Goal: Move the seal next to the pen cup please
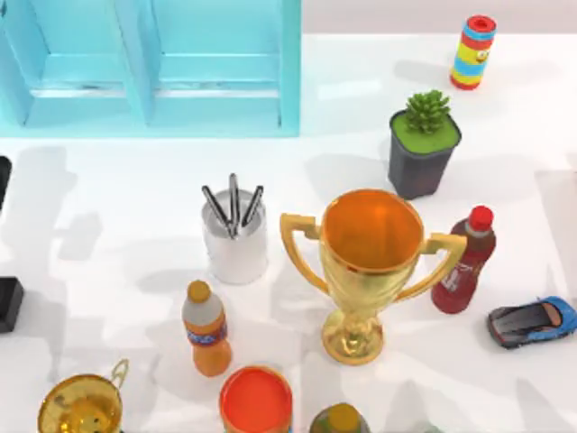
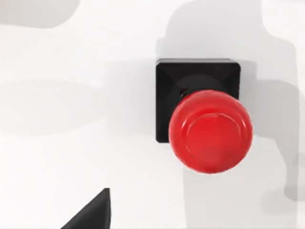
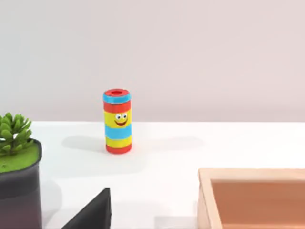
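The seal (image 2: 205, 119), a black square block with a glossy red round knob, stands upright on the white table, seen from straight above in the left wrist view. A dark part of my left gripper (image 2: 90, 213) shows beside it, apart from it and higher up. The pen cup (image 1: 234, 245), white-grey with three dark pens (image 1: 233, 209), stands left of the table's middle in the top view. Black pieces of my left arm (image 1: 9, 303) sit at the top view's left edge. A dark part of my right gripper (image 3: 90, 213) faces the table's far side.
A large gold trophy (image 1: 370, 262) stands right of the cup, with an orange bottle (image 1: 206, 329) and an orange-topped can (image 1: 256, 401) in front of it. A red bottle (image 1: 464, 266), potted plant (image 1: 424, 149), toy car (image 1: 532, 322), striped cylinder (image 1: 473, 51), blue cabinet (image 1: 153, 63) and wooden box (image 3: 252, 198) surround them.
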Controlling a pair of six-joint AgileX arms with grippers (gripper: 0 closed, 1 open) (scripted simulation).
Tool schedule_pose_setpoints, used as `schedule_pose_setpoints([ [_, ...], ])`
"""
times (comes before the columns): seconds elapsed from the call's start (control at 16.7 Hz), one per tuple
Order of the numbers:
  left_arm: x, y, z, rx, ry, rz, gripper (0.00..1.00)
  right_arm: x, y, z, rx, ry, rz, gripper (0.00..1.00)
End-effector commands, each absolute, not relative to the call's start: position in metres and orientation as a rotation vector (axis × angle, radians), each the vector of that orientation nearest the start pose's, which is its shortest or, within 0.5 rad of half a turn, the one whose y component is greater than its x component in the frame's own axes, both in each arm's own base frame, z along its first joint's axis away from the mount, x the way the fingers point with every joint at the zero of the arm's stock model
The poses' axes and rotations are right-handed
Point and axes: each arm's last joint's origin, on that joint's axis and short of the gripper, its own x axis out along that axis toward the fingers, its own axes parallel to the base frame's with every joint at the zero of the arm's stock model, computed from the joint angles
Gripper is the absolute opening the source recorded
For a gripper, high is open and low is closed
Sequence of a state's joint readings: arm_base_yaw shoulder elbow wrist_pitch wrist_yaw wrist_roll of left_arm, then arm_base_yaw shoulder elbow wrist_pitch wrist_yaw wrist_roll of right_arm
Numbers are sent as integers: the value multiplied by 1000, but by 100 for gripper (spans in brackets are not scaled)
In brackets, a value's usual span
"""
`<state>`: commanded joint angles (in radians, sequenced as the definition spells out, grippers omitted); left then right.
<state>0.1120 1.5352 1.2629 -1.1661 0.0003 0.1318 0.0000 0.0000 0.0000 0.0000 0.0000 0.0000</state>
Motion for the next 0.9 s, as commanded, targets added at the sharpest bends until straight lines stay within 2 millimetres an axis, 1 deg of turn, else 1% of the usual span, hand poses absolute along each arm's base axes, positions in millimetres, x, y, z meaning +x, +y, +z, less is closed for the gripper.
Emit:
schedule_pose_setpoints([
  [0.12,294,38,253,20,1522,-10,100,106,-1,160,0,0,0,100],
  [0.24,301,40,250,16,1565,-15,100,106,-1,160,0,0,0,100],
  [0.6,302,39,248,19,1570,-19,100,106,-1,160,0,0,0,100],
  [0.72,303,39,237,15,1576,-17,100,106,-1,160,0,0,0,100],
  [0.9,306,40,205,15,1569,-16,100,106,-1,160,0,0,0,100],
])
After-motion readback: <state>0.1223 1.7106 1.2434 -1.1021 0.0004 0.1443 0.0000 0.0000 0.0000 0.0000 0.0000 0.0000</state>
